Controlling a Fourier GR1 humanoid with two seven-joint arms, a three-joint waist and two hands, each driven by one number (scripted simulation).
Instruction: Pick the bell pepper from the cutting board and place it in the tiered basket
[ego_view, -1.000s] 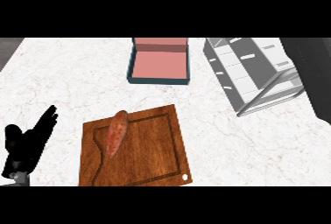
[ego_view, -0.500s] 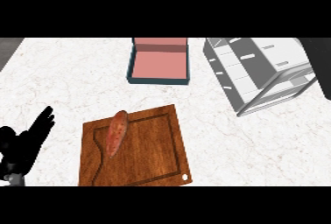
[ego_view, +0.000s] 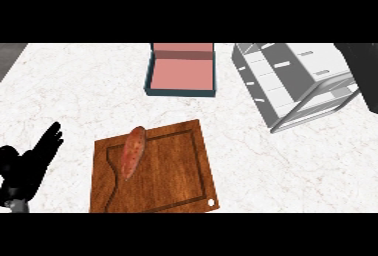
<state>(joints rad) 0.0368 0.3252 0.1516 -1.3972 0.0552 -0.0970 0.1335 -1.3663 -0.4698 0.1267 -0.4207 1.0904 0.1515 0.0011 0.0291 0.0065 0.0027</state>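
Observation:
A long reddish-orange pepper (ego_view: 133, 151) lies lengthwise on the left part of the brown wooden cutting board (ego_view: 177, 170). The grey wire tiered basket (ego_view: 295, 85) stands at the back right of the counter. My left hand (ego_view: 29, 167) shows at the lower left edge, open with fingers pointing up, to the left of the board and apart from the pepper. My right hand shows in no part of the view.
A teal box with a pink inside (ego_view: 181, 72) sits open at the back, behind the board. White marble counter (ego_view: 295, 165) spreads to the right of the board. A dark edge (ego_view: 365, 70) borders the far right.
My left hand has slid a little lower and to the left at the view's edge. The pepper and board have kept their place.

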